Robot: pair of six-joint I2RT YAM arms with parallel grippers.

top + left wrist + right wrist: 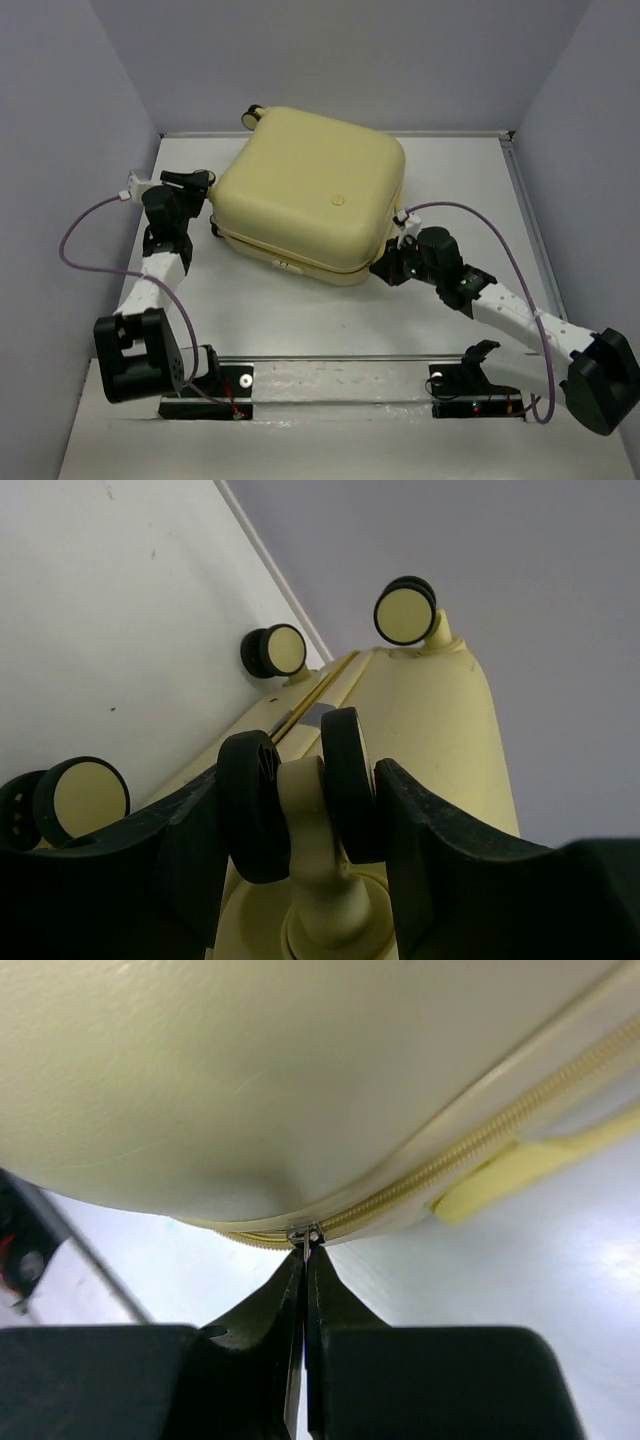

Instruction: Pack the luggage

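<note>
The luggage (310,195), a closed pale-yellow hard-shell suitcase, lies flat at the middle back of the table. My left gripper (197,183) is at its left corner. In the left wrist view it (305,810) is shut on a black double caster wheel (345,780) with a cream stem. My right gripper (388,262) is at the case's front right corner. In the right wrist view it (305,1250) is shut on the metal zipper pull (306,1233) of the yellow zipper (450,1160). The lining and contents are hidden.
Three more wheels (405,610) (275,650) (80,795) stick out of the case's left side. A yellow tab (520,1165) hangs by the zipper. Grey walls enclose the white table (470,200). A metal rail (340,372) runs along the near edge. Purple cables (75,235) loop off both arms.
</note>
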